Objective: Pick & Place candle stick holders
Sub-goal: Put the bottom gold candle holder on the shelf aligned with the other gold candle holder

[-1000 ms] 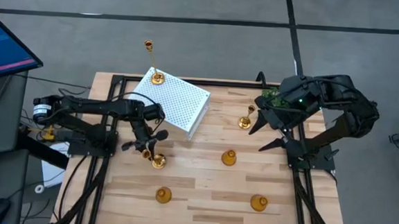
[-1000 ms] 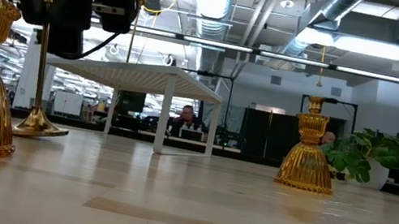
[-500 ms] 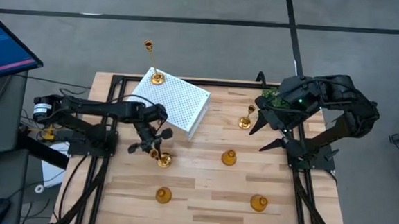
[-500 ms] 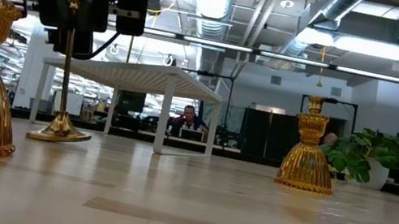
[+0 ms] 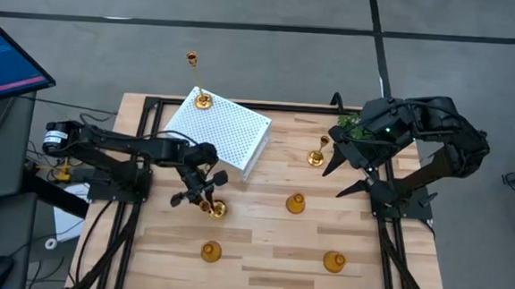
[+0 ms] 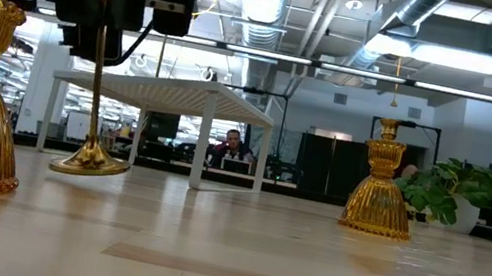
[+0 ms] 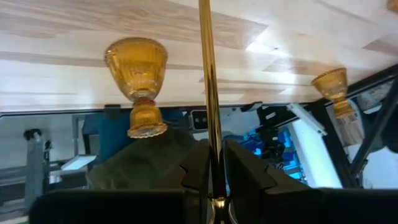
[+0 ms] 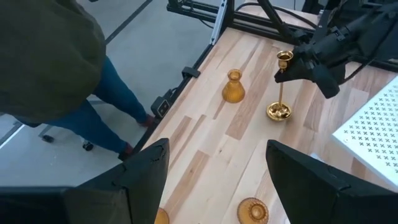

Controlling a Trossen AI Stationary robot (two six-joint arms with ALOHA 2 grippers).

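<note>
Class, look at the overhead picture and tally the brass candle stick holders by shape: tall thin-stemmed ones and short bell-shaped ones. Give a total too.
Tall thin-stemmed holders: 3 (on the white perforated stand, in the left hand, near the right arm)
Short bell-shaped holders: 3 ()
Total: 6
</note>
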